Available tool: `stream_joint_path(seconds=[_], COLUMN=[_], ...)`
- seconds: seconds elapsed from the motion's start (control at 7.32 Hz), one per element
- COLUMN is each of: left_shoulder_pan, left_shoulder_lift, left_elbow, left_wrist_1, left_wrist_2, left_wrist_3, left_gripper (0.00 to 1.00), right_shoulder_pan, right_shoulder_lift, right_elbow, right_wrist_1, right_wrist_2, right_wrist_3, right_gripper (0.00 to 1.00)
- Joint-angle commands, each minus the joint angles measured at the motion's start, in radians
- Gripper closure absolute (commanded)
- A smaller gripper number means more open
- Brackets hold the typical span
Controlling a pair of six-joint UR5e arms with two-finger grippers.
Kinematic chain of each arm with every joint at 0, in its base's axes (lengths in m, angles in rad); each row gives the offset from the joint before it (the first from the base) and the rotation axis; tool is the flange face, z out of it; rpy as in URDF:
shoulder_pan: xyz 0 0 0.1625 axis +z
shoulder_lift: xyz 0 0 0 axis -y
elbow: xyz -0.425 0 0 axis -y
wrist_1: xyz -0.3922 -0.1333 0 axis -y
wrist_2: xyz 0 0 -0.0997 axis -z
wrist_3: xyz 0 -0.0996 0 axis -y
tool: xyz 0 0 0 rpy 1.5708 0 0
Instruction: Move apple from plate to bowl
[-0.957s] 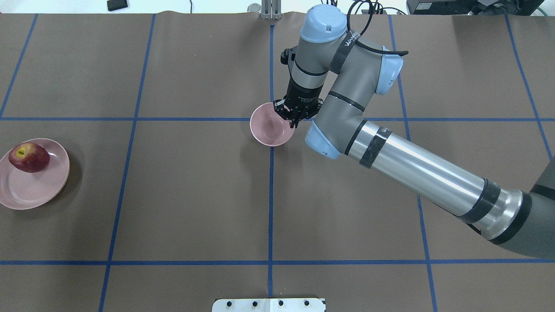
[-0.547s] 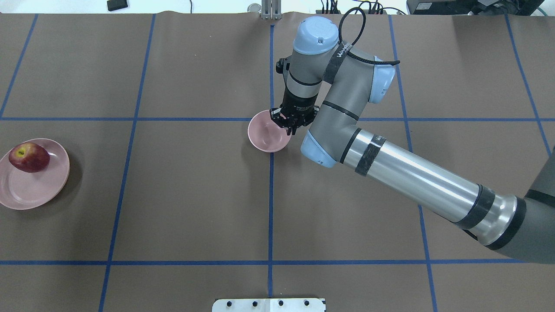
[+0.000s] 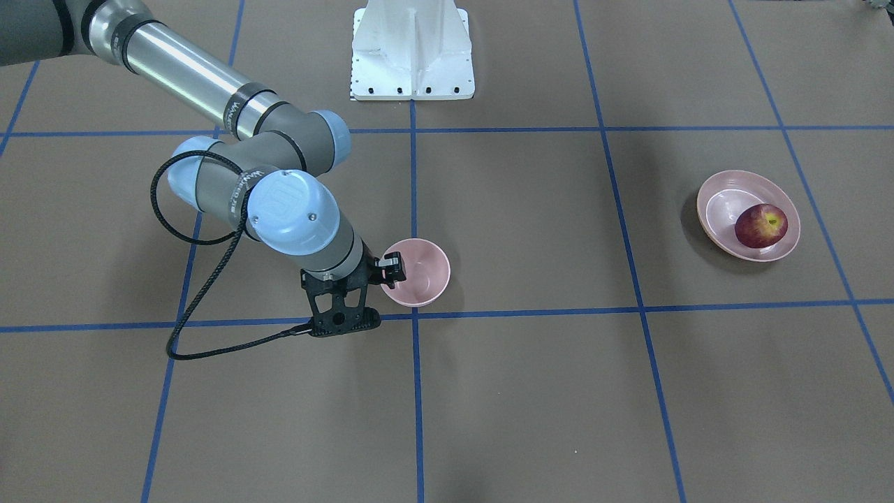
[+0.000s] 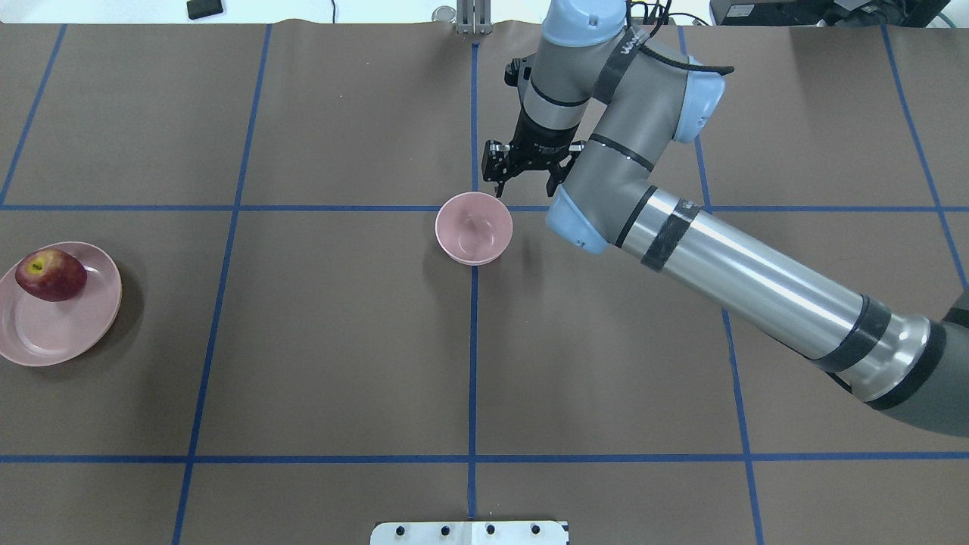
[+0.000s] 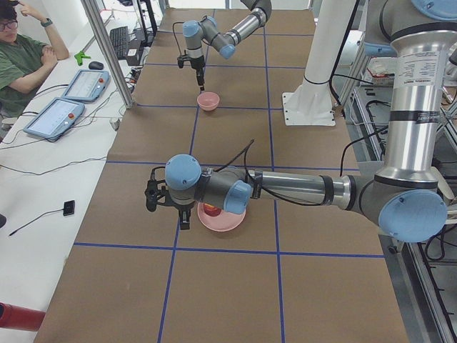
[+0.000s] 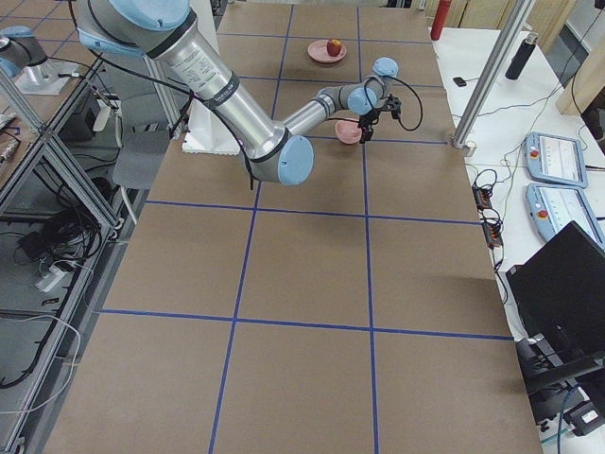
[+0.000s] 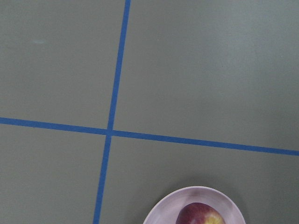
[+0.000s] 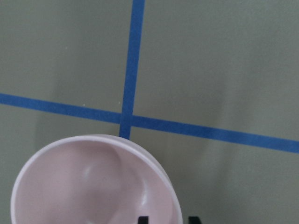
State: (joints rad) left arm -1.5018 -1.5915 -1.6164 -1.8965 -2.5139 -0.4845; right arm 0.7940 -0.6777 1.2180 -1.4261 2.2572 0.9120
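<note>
Pink bowl (image 4: 474, 238) sits mid-frame; the right gripper (image 4: 525, 184), spread open and empty, should lift straight clear of it.

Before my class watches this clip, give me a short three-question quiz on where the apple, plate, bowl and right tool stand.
1. True or false: the apple lies in the bowl.
2. The right tool is: A) shut on the bowl's rim; B) open, holding nothing; C) shut on the apple.
3. Fill in: the apple rests on the ____.
Key: 1 false; 2 B; 3 plate.
</note>
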Motion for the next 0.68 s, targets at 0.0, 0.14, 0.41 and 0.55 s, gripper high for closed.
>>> stream_joint_path(seconds=[0.0, 0.14, 0.41, 0.55], left_shoulder_pan=[0.192, 0.257, 0.343, 0.353], left_shoulder_lift=[0.008, 0.010, 0.045, 0.051], left_elbow=[-0.017, -0.020, -0.031, -0.031], left_wrist_1=[-0.198, -0.205, -0.213, -0.213], left_wrist_2=[0.175, 0.251, 0.326, 0.326], left_wrist_3=[-0.262, -0.272, -0.282, -0.279], left_gripper=[0.02, 0.02, 0.02, 0.02], right_shoulder_pan=[0.103, 0.137, 0.148, 0.159], right_shoulder_lift=[-0.092, -0.133, -0.160, -0.183], right_elbow=[0.091, 0.127, 0.167, 0.191], right_wrist_1=[-0.005, -0.005, 0.000, 0.000], right_wrist_2=[0.082, 0.111, 0.128, 0.136], right_wrist_3=[-0.010, -0.013, -0.015, -0.015], right_gripper=[0.00, 0.00, 0.00, 0.00])
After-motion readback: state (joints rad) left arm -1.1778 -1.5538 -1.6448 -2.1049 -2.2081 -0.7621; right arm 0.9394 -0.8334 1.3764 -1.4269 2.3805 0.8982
